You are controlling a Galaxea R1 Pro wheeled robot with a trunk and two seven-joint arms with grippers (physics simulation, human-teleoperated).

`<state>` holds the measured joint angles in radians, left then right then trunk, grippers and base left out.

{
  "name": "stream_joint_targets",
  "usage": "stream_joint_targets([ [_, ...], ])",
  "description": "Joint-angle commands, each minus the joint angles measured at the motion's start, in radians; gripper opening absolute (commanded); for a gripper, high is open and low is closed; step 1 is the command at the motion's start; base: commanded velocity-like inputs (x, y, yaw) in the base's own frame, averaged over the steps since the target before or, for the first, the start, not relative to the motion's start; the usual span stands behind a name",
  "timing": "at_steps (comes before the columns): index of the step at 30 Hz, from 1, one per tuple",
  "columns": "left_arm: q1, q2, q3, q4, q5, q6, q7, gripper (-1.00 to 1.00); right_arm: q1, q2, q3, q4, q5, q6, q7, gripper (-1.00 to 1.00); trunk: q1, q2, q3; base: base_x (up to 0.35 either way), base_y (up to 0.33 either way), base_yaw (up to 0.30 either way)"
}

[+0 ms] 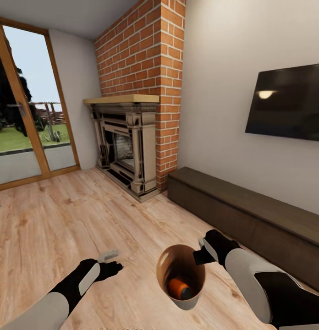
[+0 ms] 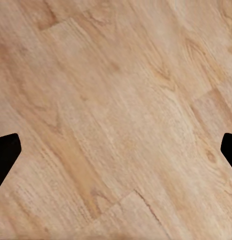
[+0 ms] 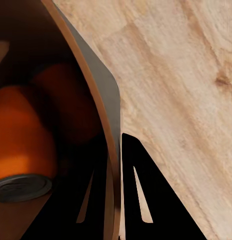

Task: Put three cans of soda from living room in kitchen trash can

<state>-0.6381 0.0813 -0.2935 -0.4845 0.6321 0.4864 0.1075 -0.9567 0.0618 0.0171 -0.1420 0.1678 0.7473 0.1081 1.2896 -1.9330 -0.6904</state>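
One trash can (image 1: 181, 275), one orange soda can (image 1: 178, 288) inside (possibly two), two grippers (image 1: 110, 260) (image 1: 201, 253).

The copper-lined, pale grey round bin (image 1: 181, 275) is showing most of the bright orange drink can (image 1: 178, 288) inside it, while the wall-mounted black television (image 1: 288, 101) is running off the head view's right edge.

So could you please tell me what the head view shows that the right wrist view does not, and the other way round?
Head view alone: the brick fireplace, wall TV, low dark bench, glass door and the empty left gripper.

Right wrist view alone: two orange soda cans inside the bin, and one finger outside its wall, one inside.

Both: the trash can, the right gripper on its rim, an orange can and the wood floor.
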Motion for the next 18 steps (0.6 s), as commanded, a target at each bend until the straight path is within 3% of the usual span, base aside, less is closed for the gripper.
stream_joint_targets([
  [1,0.0,0.0,0.0,0.0,0.0,0.0,0.0,1.0,-0.001,0.001,-0.012,-0.001,-0.015,0.001,0.007,-1.0,0.0,0.0,-0.001,0.0,0.0,0.249],
  [18,0.0,0.0,-0.001,0.0,0.0,-0.003,-0.005,1.0,-0.001,0.012,-0.012,0.004,-0.011,0.001,0.006,-1.0,0.0,0.0,-0.017,0.001,0.0,0.249],
])
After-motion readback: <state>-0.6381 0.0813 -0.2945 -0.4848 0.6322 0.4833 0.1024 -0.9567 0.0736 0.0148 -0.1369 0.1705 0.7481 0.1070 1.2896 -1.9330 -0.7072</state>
